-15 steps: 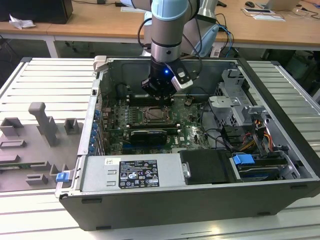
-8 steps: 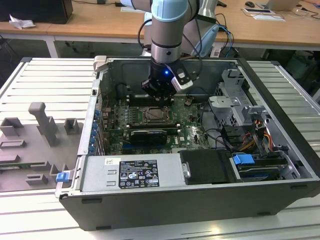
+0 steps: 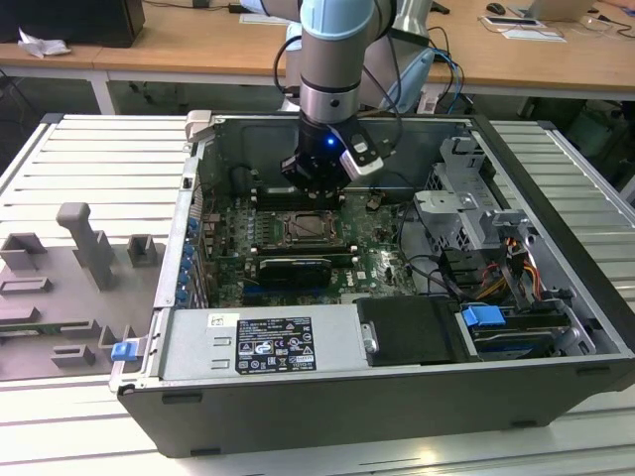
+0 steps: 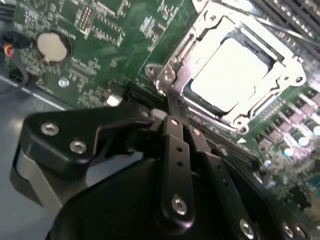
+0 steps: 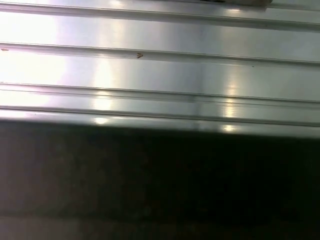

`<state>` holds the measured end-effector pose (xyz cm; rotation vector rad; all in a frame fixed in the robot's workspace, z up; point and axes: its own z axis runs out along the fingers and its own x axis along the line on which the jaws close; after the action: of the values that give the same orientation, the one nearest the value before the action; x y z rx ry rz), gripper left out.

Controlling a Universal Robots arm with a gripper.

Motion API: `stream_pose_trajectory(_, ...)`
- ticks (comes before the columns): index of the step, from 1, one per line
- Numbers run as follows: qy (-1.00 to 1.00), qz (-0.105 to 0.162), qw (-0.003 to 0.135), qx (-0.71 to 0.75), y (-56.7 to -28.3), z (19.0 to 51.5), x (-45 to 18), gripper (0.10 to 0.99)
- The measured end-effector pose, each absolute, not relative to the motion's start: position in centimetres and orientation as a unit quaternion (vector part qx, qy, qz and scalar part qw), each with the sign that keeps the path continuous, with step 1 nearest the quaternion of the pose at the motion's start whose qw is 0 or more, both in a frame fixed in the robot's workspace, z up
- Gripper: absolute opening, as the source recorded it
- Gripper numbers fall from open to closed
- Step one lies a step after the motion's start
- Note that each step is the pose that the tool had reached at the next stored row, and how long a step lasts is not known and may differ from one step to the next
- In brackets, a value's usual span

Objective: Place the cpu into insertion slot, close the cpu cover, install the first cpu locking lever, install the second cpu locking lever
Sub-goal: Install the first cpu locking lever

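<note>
The pale silvery cpu (image 4: 227, 75) lies flat in the insertion slot (image 4: 172, 75), framed by the cpu cover (image 4: 285, 65). The hand (image 4: 172, 117), fingers together and empty, sits just beside its edge.

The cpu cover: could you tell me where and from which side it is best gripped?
Probably by its protruding corner tab, from above: the cpu cover is a thin frame lying flat over the cpu, so only its rim offers a pinch.

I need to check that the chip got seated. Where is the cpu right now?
The cpu lies in the insertion slot on the green board, framed by the metal cpu cover in the second wrist view, just beyond the pincer.
</note>
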<state>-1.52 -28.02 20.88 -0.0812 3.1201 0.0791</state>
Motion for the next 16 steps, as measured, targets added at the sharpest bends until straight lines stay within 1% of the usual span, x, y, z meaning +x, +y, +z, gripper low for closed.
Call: stream_pose_trajectory(16, 0.999, 0.025, 0.010, -0.026, -28.83, 21.22, -1.52, 0.106)
